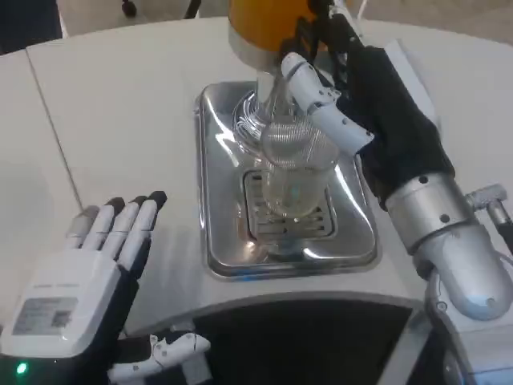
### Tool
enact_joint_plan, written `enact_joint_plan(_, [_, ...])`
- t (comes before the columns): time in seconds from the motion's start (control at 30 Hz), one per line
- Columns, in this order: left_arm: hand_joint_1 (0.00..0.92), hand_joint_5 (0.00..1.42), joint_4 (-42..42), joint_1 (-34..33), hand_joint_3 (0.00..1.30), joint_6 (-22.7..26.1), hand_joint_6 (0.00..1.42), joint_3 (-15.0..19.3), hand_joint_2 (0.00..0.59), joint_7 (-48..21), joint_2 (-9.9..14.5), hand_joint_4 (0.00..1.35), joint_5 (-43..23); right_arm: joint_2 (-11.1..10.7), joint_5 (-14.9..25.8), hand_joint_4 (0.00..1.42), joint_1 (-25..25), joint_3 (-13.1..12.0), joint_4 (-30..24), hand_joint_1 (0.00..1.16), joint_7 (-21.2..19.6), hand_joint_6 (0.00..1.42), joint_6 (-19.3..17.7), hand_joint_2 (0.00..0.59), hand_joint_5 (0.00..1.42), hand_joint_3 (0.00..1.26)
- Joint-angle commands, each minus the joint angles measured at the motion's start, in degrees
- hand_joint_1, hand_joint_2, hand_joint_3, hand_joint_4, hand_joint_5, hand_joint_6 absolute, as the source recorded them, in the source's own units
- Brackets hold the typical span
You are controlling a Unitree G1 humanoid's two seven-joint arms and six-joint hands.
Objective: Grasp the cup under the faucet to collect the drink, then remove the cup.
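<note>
- At the centre of the table (pixel 120 104), a clear cup (pixel 295 172) stands upright over the slotted grate (pixel 288 220) of a shiny metal drip tray (pixel 220 241).
- The cup sits directly below the orange drink dispenser (pixel 260 24), at the far end of the tray; the faucet itself is hidden behind the fingers and cannot be made out.
- A small amount of pale yellowish liquid appears in the lower part of the cup; the exact level is hard to read through the glare.
- The right hand (pixel 353 96) reaches in from the right, its white fingers (pixel 325 108) spread above the cup, not holding it. The black palm is up by the dispenser, clear of the cup.
- The left hand (pixel 88 265) is held above the table near the front left, fingers extended and lying side by side, holding nothing, well apart from the tray.
- The tray has a raised rim on all sides; the cup stands inside this rim.
- Open table surface lies to the left of the tray, between it and the left hand, and beyond it to the far left.
- The curved front edge of the table runs just below the tray's near rim.
- The right forearm (pixel 449 233) occupies the space to the right of the tray.
</note>
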Motion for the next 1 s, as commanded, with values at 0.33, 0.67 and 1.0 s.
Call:
enact_joint_plan(0.33, [0.155, 0.0, 0.3, 1.2, 0.0, -0.3, 0.0, -0.3, 0.069, 0.5, -1.5, 0.0, 0.8, -2.6, 1.2, 0.0, 2.2, 5.1, -2.5, 0.4, 2.1, 0.05, 1.8, 0.545, 0.0, 0.03])
enact_joint_plan(0.67, [0.156, 0.0, -0.1, 1.7, 0.0, -0.4, 0.0, -0.5, 0.069, 0.5, -2.1, 0.0, 1.1, -6.0, 2.3, 0.0, -0.3, 6.2, -3.9, 0.35, 5.5, 0.05, 5.4, 0.532, 0.0, 0.03])
enact_joint_plan(1.0, [0.156, 0.0, -0.3, 1.9, 0.0, -0.4, 0.0, -0.8, 0.069, 0.5, -2.7, 0.0, 1.3, -11.2, -0.4, 0.0, -8.0, 10.6, -5.4, 0.26, 10.4, 0.05, 15.4, 0.52, 0.0, 0.05])
